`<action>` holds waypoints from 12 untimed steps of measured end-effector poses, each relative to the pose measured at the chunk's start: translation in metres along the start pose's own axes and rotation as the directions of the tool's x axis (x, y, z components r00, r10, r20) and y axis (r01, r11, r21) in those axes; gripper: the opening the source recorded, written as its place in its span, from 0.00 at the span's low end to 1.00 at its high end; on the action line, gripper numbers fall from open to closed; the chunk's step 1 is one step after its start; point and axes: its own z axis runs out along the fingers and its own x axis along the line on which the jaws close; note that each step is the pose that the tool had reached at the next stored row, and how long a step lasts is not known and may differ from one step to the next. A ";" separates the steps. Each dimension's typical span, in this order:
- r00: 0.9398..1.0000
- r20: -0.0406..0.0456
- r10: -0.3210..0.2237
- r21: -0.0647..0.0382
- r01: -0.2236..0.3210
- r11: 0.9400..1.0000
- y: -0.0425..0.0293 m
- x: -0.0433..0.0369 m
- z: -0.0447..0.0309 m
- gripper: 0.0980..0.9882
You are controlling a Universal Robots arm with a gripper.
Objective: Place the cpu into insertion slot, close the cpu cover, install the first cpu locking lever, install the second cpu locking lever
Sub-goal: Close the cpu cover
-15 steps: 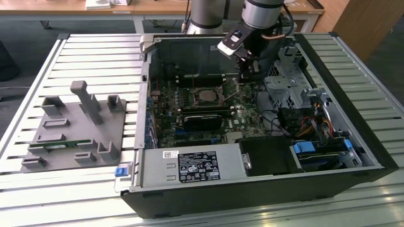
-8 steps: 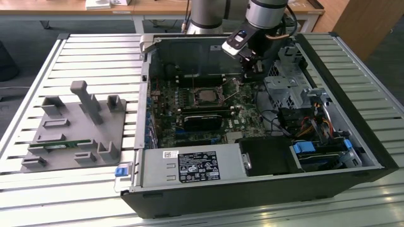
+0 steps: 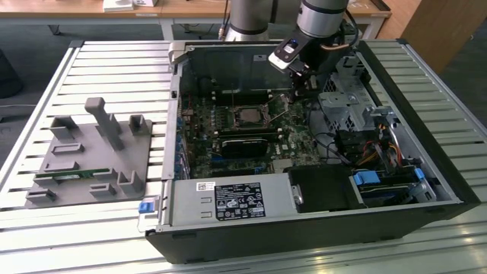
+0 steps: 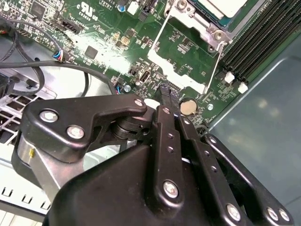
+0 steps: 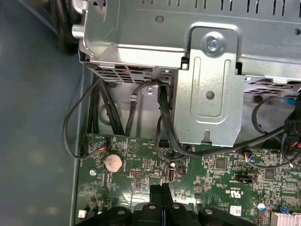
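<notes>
The cpu lies pale and flat in the insertion slot, whose silver rim shows in the second wrist view. A thin silver frame, the cpu cover, stands open beside the slot, and green board shows through its window. My gripper hangs inside the case just to the exterior view's right of the slot. In both wrist views its black fingers are pressed together with nothing between them. The gripper's tip hovers close over the board next to a coin battery, and the fingertips are apart from the cover.
A black card lies in front of the slot. Memory slots run alongside the slot. A metal drive cage with black cables stands close beside the gripper. A grey fixture plate sits on the table at the exterior view's left.
</notes>
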 end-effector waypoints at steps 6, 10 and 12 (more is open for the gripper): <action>1.000 0.000 0.000 0.003 0.000 1.000 0.0005 -0.0001 0.0077 0.01; 1.000 0.000 0.000 0.006 0.000 1.000 0.0001 -0.0001 0.0090 0.01; 1.000 -0.001 0.000 0.008 0.000 1.000 -0.0013 0.0001 0.0091 0.01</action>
